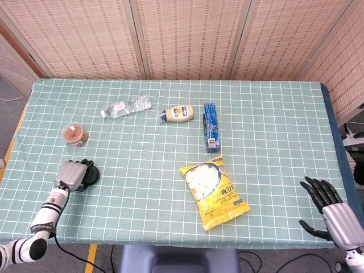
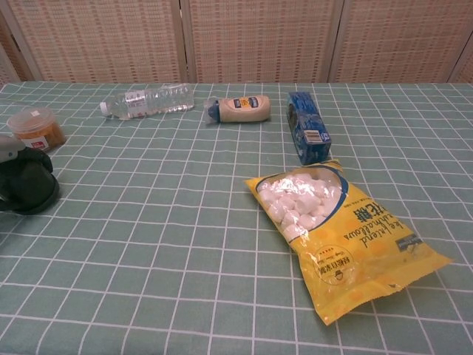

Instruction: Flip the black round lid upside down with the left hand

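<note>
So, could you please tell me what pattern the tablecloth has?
The tablecloth is green with a white grid of squares, clearest in the chest view.

black round lid (image 2: 29, 185), table's left edge, under left hand (image 1: 72, 174)

A table covered in a green cloth with a white grid (image 1: 273, 142). Just beyond the left hand (image 1: 73, 173), farther from the robot, stands a small clear plastic tub with orange-brown contents (image 1: 74, 135). Farther out and to the hand's right, a clear plastic water bottle (image 1: 126, 107) lies on its side. Next along, a cream squeeze bottle with a yellow and blue label (image 1: 178, 114) also lies flat, near a long blue carton (image 1: 210, 127). Well to the hand's right, a yellow bag of white puffed sweets (image 1: 213, 193) lies flat. Woven reed screens (image 1: 187, 37) stand behind the table.
</note>
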`<action>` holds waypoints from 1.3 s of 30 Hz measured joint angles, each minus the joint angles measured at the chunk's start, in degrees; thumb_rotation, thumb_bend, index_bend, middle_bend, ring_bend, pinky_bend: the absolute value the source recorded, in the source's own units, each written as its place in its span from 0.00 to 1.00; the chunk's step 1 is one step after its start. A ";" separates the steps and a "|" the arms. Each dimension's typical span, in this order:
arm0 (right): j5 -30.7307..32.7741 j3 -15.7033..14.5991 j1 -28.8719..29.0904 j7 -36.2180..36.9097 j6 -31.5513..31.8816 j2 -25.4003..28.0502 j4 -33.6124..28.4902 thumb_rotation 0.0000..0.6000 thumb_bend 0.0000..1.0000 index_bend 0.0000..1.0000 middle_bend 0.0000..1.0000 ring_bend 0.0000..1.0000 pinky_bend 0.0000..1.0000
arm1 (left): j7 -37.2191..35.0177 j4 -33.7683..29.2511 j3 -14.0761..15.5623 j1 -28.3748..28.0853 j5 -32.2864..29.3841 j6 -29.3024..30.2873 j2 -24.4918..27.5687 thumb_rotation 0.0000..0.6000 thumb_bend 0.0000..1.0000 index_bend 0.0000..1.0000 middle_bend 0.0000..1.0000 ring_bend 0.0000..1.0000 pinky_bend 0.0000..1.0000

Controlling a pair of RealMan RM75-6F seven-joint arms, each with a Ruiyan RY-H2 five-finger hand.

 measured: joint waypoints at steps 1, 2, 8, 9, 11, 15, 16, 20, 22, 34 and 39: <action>0.01 -0.02 0.01 0.06 -0.03 0.04 -0.04 1.00 0.17 0.00 0.00 0.00 0.00 | 0.53 0.09 0.14 -0.14 -0.42 -0.18 0.02 1.00 0.45 0.33 0.35 0.26 0.29; 0.05 -0.03 0.01 0.19 -0.08 0.09 -0.09 1.00 0.17 0.00 0.00 0.00 0.00 | 1.39 0.22 0.33 -0.34 -0.85 -0.33 0.01 1.00 0.45 0.30 0.33 0.24 0.28; 0.01 -0.03 -0.16 0.60 0.36 0.42 -0.21 1.00 0.17 0.00 0.00 0.00 0.00 | 3.60 0.45 0.87 -1.44 -5.24 -1.82 -0.05 1.00 0.43 0.05 0.13 0.08 0.21; 0.07 0.00 -0.18 0.62 0.38 0.45 -0.21 1.00 0.17 0.00 0.00 0.00 0.00 | 3.82 0.47 0.89 -1.63 -5.91 -1.94 -0.08 1.00 0.43 0.03 0.09 0.06 0.20; 0.27 0.04 -0.17 0.71 0.27 0.49 -0.17 1.00 0.17 0.00 0.00 0.00 0.00 | 4.35 0.50 1.02 -1.93 -6.51 -1.79 -0.14 1.00 0.43 0.00 0.00 0.02 0.20; 0.34 0.05 -0.06 0.88 -0.04 0.56 -0.15 1.00 0.17 0.00 0.00 0.00 0.00 | 3.77 -0.20 1.06 -2.07 -6.73 -1.67 0.12 1.00 0.42 0.00 0.00 0.00 0.20; 0.27 0.03 -0.06 0.93 -0.01 0.56 -0.14 1.00 0.17 0.00 0.00 0.00 0.00 | 3.44 -0.43 1.03 -2.11 -6.81 -1.84 0.27 1.00 0.42 0.00 0.00 0.00 0.20; -0.44 -0.33 -0.05 1.89 0.10 0.77 -0.18 1.00 0.17 0.00 0.00 0.00 0.00 | 2.61 -1.12 1.12 -2.25 -5.98 -1.90 0.74 1.00 0.42 0.00 0.00 0.00 0.20; -0.80 -0.47 -0.10 2.13 0.39 0.87 -0.10 1.00 0.17 0.00 0.00 0.00 0.00 | 2.29 -1.31 1.16 -2.26 -5.42 -1.63 0.78 1.00 0.41 0.00 0.00 0.00 0.19; -1.20 -0.58 -0.41 3.40 1.39 1.20 0.20 1.00 0.17 0.00 0.00 0.00 0.00 | 1.32 -0.21 1.57 -3.08 -5.39 -3.08 0.57 1.00 0.40 0.00 0.00 0.00 0.13; -1.22 -0.60 -0.36 3.49 1.26 1.13 0.33 1.00 0.17 0.00 0.00 0.00 0.00 | 1.78 -1.14 1.65 -4.06 -8.37 -4.45 1.37 1.00 0.40 0.00 0.00 0.00 0.12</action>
